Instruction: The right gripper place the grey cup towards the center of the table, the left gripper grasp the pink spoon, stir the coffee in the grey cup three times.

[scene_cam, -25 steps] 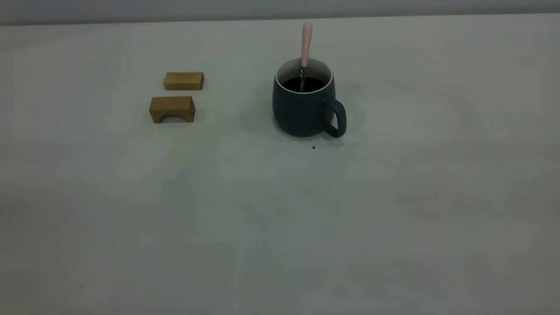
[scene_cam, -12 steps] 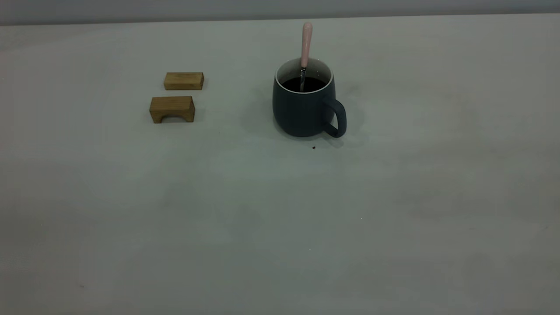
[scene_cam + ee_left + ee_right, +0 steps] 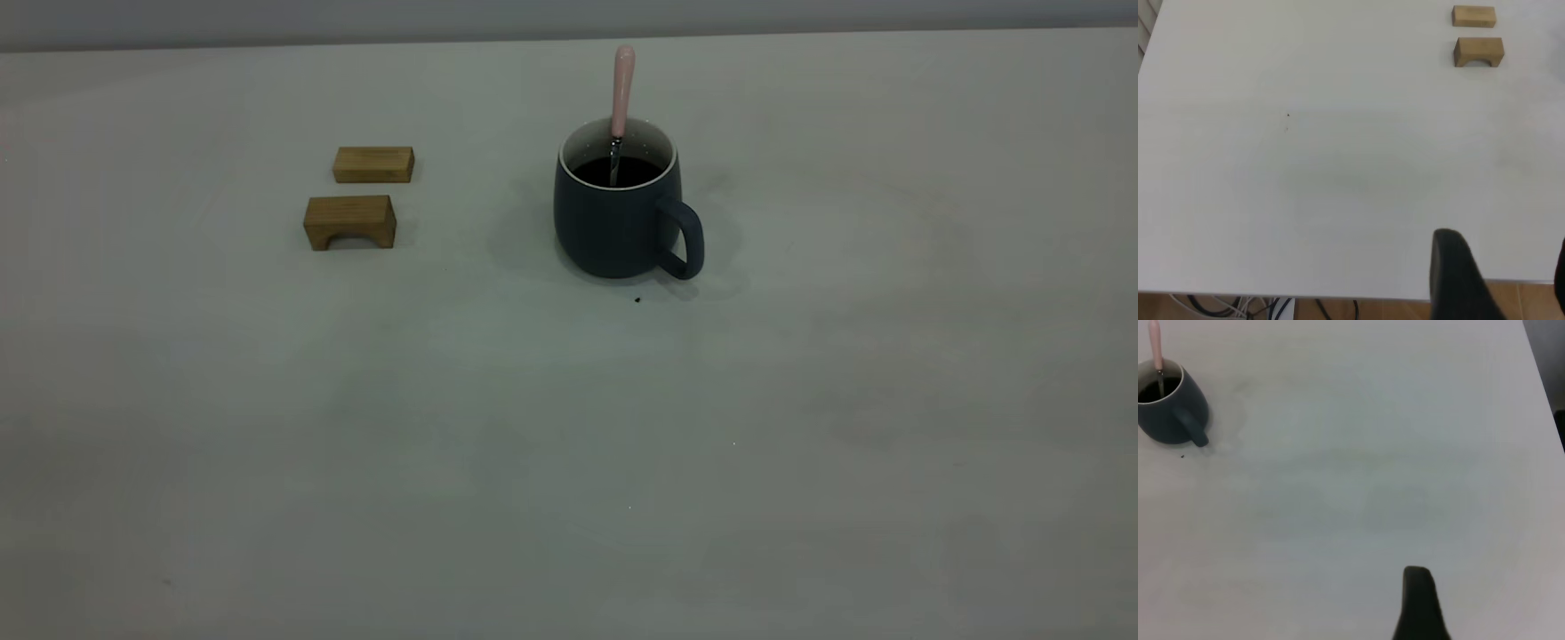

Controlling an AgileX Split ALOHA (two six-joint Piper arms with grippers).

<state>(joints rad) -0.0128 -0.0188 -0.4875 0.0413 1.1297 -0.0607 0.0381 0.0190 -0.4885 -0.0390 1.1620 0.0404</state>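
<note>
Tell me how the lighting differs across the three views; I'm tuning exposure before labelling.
Exterior view: dim, greenish-grey, soft shadows around the grey cup and beside the two wooden blocks. Left wrist view: much brighter, the table near white, almost shadowless. Right wrist view: bright, slightly soft, faint shadow by the cup.

the pale tabletop (image 3: 800, 400) carries the grey cup (image 3: 613, 227) near its back edge, and two tan wooden blocks (image 3: 351, 220) sit together off to the left.

One grey cup (image 3: 618, 213), one pink spoon (image 3: 622, 89), two wooden blocks (image 3: 373, 164)
</note>
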